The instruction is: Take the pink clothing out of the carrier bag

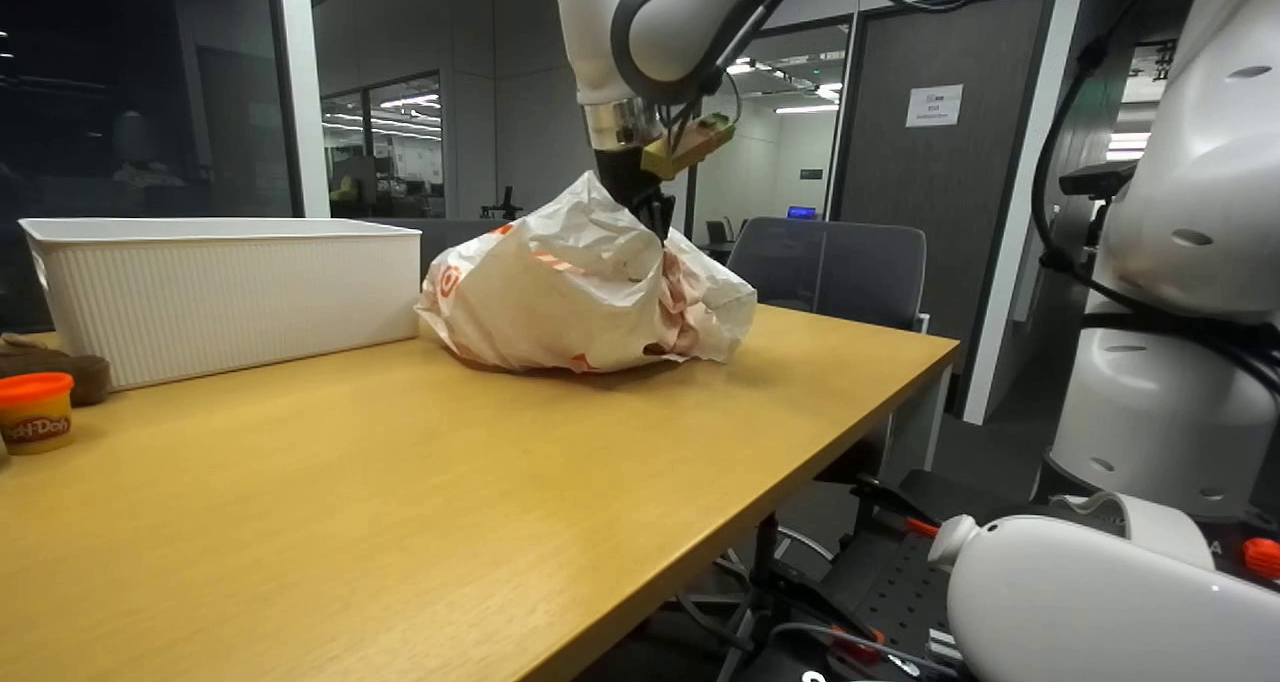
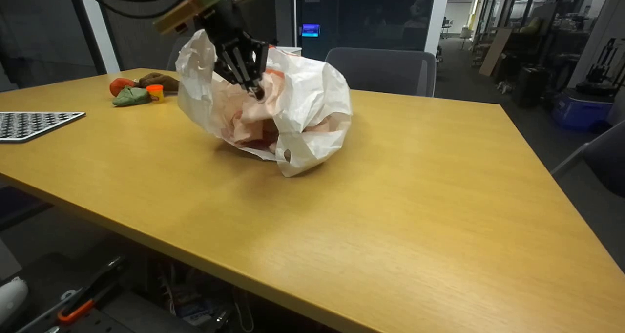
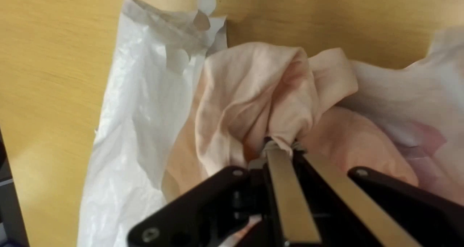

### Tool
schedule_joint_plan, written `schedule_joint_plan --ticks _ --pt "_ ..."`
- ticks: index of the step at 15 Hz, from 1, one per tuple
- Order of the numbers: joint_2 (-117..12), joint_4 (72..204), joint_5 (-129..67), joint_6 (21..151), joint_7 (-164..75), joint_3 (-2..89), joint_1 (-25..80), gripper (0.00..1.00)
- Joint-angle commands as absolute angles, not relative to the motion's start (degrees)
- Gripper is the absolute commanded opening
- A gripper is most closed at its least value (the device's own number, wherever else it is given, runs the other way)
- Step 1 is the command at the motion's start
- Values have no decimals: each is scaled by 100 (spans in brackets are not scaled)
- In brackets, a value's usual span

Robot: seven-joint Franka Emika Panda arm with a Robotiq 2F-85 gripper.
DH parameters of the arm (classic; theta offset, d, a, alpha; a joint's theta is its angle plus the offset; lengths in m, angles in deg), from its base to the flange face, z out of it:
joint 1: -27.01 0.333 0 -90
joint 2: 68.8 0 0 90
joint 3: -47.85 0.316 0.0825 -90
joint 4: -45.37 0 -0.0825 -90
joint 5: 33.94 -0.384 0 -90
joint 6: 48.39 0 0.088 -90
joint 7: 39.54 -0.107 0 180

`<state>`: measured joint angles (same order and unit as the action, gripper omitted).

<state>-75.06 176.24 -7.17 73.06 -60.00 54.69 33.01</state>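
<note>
- Pink clothing [image 3: 250, 95]: I've got a fold nipped between the tips of my pincer [image 3: 285, 145]; the rest bunches below it in the mouth of the carrier bag [image 2: 312, 108].
- White and crumpled, the bag stands on both sides of the pincer.
- Table [image 2: 415, 216]: beneath pincer and bag.
- White bin [image 1: 240, 297]: across the bag from the pincer.
- Play-Doh tub [image 1: 37, 417]: well apart from the pincer.

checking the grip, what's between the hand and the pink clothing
Nothing visible: in the wrist view, the hand is closed directly on a fold of the pink clothing.

Pink clothing [image 2: 246, 120] partly hidden inside the carrier bag [image 2: 317, 91].
</note>
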Motion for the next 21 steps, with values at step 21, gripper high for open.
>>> schedule_joint_plan --ticks 21 --pt "-8735 17730 -247 2818 -7792 6195 3101 2"
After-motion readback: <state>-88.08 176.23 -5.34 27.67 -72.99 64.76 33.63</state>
